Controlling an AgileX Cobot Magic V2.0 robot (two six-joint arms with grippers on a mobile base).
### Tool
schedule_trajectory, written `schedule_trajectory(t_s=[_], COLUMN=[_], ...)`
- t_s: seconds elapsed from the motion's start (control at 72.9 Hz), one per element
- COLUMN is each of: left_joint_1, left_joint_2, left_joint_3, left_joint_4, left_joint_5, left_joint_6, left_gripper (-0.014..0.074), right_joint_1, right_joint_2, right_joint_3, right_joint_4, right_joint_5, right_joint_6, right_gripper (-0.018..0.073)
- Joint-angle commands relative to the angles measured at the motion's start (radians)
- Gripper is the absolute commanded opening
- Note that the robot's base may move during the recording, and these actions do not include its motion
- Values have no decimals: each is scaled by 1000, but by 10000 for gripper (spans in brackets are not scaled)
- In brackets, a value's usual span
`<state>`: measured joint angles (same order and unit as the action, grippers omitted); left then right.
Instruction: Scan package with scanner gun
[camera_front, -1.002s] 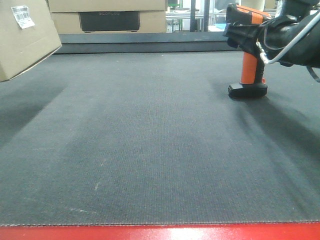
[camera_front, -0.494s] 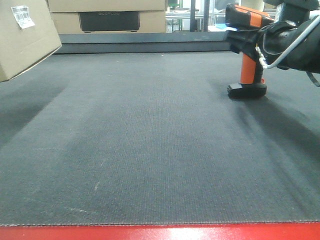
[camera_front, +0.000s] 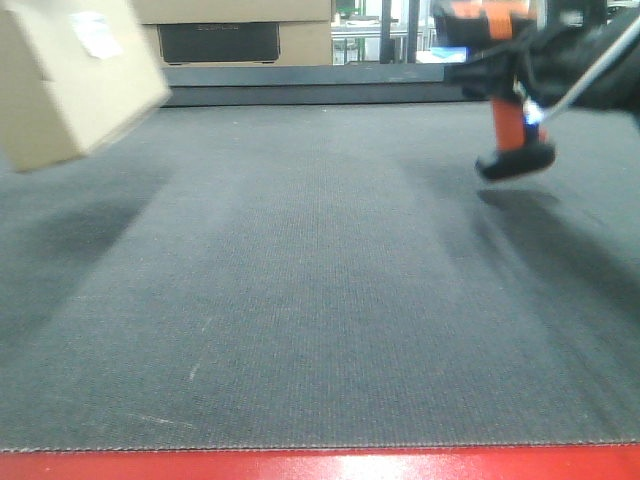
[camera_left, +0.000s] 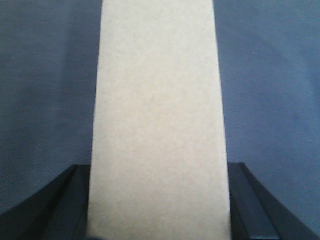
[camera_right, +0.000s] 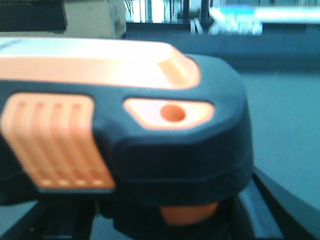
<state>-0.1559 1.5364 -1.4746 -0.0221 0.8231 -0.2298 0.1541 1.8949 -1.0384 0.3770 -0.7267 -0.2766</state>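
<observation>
The package (camera_front: 75, 85), a plain brown box with a white label (camera_front: 95, 32), hangs tilted and blurred at the upper left, off the mat. In the left wrist view its bare face (camera_left: 159, 115) fills the middle, and my left gripper (camera_left: 159, 172) is shut on it, a black finger (camera_left: 60, 200) on each side. The scanner gun (camera_front: 512, 125), orange handle over black base, hangs tilted above the mat at the upper right. My right gripper (camera_front: 500, 62) is shut on its handle, just below the head. In the right wrist view the black and orange head (camera_right: 150, 125) fills the frame above the gripper (camera_right: 165, 222).
The dark grey mat (camera_front: 300, 300) covers the table, with a red edge (camera_front: 320, 466) at the front. Larger cardboard boxes, one with a dark panel (camera_front: 218, 42), stand behind a low ledge (camera_front: 320, 94) at the back. Metal framing (camera_front: 395, 30) rises beyond.
The package has swung to the right and tilted further. The scanner gun, which stood on the mat, has been lifted clear of it and tilted, base shifted slightly right.
</observation>
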Motion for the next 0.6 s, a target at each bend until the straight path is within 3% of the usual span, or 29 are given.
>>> schedule_trajectory(t_s=[0.0,0.261,0.467,0.59], left_joint_1=[-22,-43,-71,-80], left_joint_2=[53,166,178,178], left_joint_3=[-36,-93,-93,-93], left_joint_4=[-13,-13,-22,-109], left_joint_5=[-37,-110,-150,-182], left_joint_6=[-23,-44,-135,-166], left_gripper=[-111,-111,-111,-111], right_joint_1=[-4,-4,-4,-4], right_joint_2=[-64,-81,-81,-81], right_joint_3=[-8,-8,-8,-8], right_joint_4=[-7,-7,-7,-7], right_joint_5=[-60,-18,-13,-10], right_joint_6=[-78,-136,-222,-222], right_gripper=[-168,-168,-168,-168])
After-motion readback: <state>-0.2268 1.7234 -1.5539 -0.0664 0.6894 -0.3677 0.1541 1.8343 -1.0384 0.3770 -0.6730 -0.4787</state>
